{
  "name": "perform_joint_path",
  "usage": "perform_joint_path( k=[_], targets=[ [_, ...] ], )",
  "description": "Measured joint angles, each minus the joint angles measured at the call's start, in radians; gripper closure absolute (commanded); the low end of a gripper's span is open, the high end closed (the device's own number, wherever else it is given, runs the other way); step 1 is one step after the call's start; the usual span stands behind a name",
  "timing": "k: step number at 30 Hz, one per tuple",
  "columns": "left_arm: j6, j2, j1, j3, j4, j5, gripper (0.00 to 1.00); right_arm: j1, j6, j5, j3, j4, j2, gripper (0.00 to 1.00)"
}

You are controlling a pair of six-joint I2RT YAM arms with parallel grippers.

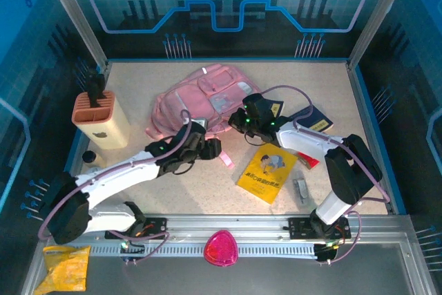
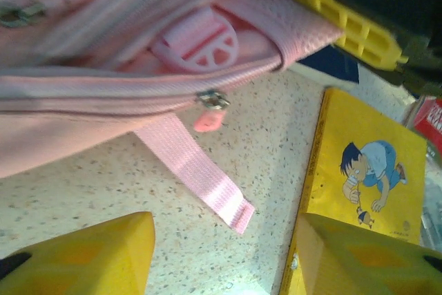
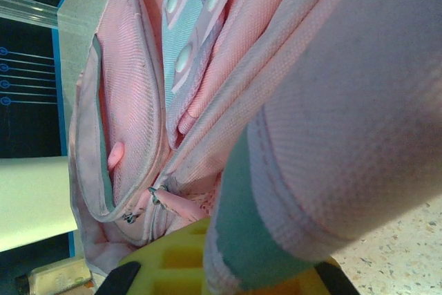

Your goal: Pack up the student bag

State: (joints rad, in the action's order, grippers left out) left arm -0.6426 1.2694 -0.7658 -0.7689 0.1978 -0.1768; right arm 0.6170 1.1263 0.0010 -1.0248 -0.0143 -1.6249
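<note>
I see the large soft pink fabric student bag [image 1: 207, 98] just ahead of both arms. My right gripper [image 1: 238, 121] is clenched on its edge. My left gripper [image 2: 221, 253] stands released and empty, with a flat yellow paper booklet [image 2: 359, 191] on its right and a pink webbing strap [image 2: 197, 170] ahead.

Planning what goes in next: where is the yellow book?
In the top view the yellow book lies right of centre, between the bag and the arms' rail.
</note>
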Motion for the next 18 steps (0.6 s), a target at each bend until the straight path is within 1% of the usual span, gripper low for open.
perform_joint_path(
  k=[3, 8, 13, 18],
  targets=[
    [-0.006, 0.078, -0.024, -0.004, -0.045, -0.029, 0.49, 0.0, 0.004, 0.0, -0.011, -0.011, 0.0, 1.0],
    [-0.005, 0.181, -0.023, -0.024, -0.075, -0.092, 0.52, -0.001, 0.005, -0.005, -0.035, -0.024, 0.0, 1.0],
    [0.006, 0.238, -0.023, -0.057, -0.142, -0.116, 0.55, -0.001, 0.011, -0.005, -0.035, -0.029, 0.0, 1.0],
    [0.015, 0.267, -0.023, -0.098, -0.181, -0.166, 0.55, -0.003, 0.019, -0.008, -0.035, -0.028, 0.0, 1.0]
  ],
)
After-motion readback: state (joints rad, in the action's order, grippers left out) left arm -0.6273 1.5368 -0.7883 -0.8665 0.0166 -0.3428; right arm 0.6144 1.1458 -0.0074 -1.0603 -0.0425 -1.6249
